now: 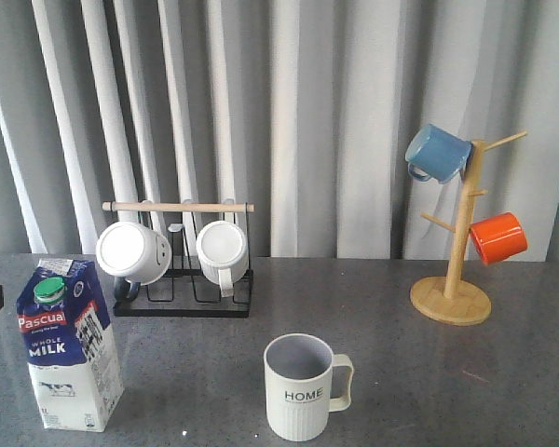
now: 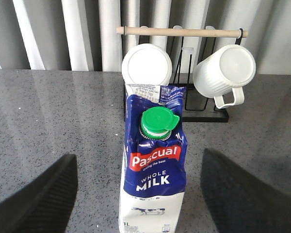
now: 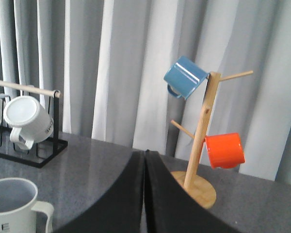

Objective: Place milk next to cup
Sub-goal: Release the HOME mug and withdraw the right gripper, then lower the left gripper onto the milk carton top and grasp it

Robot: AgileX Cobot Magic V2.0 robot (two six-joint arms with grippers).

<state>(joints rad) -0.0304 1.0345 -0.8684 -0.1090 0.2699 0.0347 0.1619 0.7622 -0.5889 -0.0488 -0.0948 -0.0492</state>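
The milk (image 1: pixel 67 346) is a tall blue-and-white carton with a green cap, standing upright at the table's front left. In the left wrist view the milk (image 2: pixel 154 170) stands between my wide-open fingers, with a gap on each side. My left gripper (image 2: pixel 138 199) is open and touches nothing. The cup (image 1: pixel 301 386), a pale ribbed mug lettered "HOME", stands at front centre with its handle to the right. Part of the cup (image 3: pixel 13 206) shows in the right wrist view. My right gripper (image 3: pixel 144 194) is shut and holds nothing, well clear of the cup.
A black wire rack (image 1: pixel 182 279) with a wooden bar holds two white mugs (image 1: pixel 133 251) (image 1: pixel 222 251) behind the milk. A wooden mug tree (image 1: pixel 452 298) at the back right carries a blue mug (image 1: pixel 436 153) and an orange mug (image 1: pixel 497 237). Curtains hang behind the table.
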